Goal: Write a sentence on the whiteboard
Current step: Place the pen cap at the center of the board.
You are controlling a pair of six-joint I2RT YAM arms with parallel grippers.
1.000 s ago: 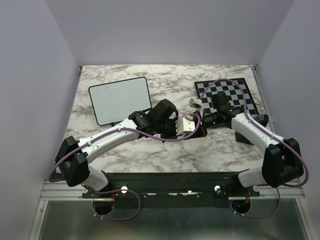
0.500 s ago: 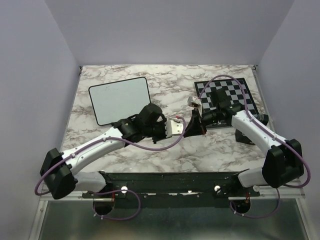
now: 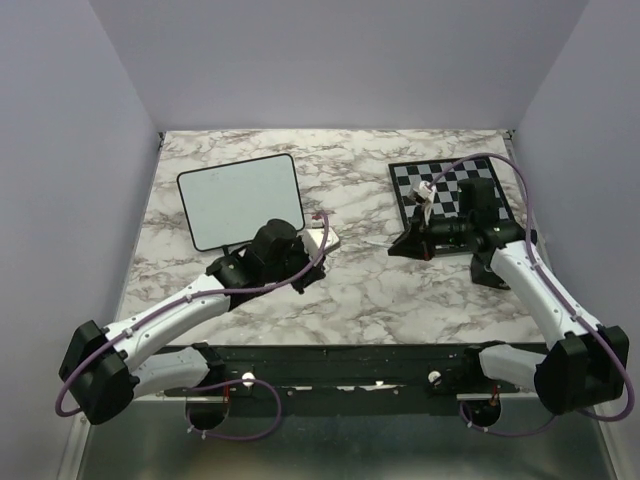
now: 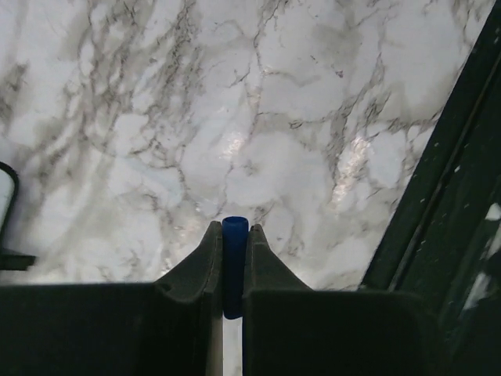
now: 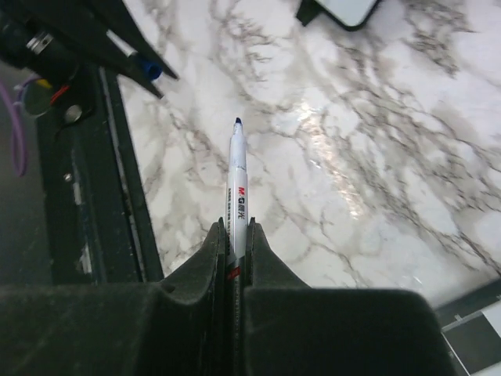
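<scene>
Left gripper [image 4: 234, 229] is clamped on the blue cap [image 4: 234, 270], whose end pokes out between the fingertips. It sits over bare marble near the middle of the table [image 3: 350, 300], a bit toward the near edge. I read this as parking the cap out of the way so the pen side is free.

Whiteboard [image 3: 240, 200] lies flat toward the far left corner, just beyond that arm's wrist and skewed slightly against the table edges. From above the surface looks blank, with no sentence I can make out, so I judge writing not yet started.

Right gripper [image 5: 236, 227] is closed around the marker [image 5: 236, 176], held by the barrel, with the bare dark tip pointing ahead toward the left edge. An exposed tip means it is ready to write, but it is right of table centre and well apart from the board. My next move is to carry it across and tilt the tip down onto the board.

Chessboard [image 3: 405, 178] sits at the far right corner, partly under the right arm. It is not part of this job, but I'd watch the elbow there.
</scene>
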